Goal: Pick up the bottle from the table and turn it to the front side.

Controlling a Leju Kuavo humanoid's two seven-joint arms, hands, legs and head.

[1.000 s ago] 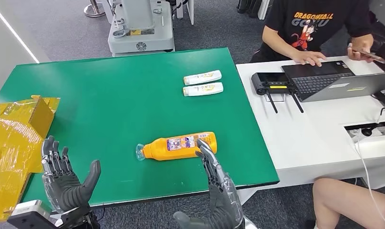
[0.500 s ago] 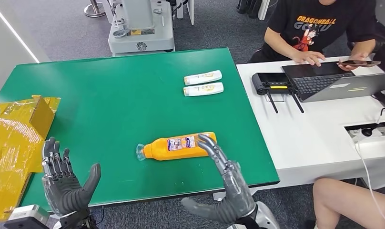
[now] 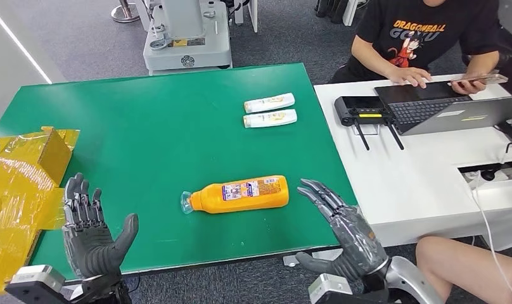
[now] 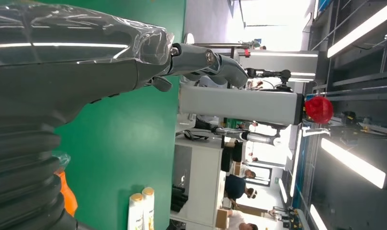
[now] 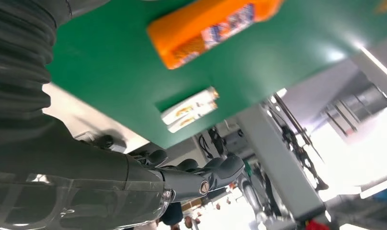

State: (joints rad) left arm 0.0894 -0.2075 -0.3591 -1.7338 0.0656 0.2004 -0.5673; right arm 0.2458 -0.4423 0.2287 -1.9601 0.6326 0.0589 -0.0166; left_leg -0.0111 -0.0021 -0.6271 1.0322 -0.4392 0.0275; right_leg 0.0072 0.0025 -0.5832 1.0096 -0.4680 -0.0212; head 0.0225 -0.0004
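Note:
An orange bottle (image 3: 241, 194) with a clear cap and a printed label lies on its side on the green table (image 3: 158, 126), cap toward the left. My right hand (image 3: 342, 231) hovers open at the table's near right corner, a short way right of the bottle's base and not touching it. My left hand (image 3: 92, 237) is raised open at the near left edge, palm facing away, holding nothing. The right wrist view shows the bottle (image 5: 213, 28) lying on the green top beyond the fingers (image 5: 191, 177).
Two small white bottles (image 3: 270, 110) lie side by side further back on the green table. A yellow wrapped box (image 3: 19, 190) sits at the left edge. To the right, a white desk (image 3: 418, 171) holds a laptop and controller, and a person sits there.
My right hand has pulled away from the bottle's base, moving right and toward the table's near corner. The bottle has not moved. The left hand rose a little.

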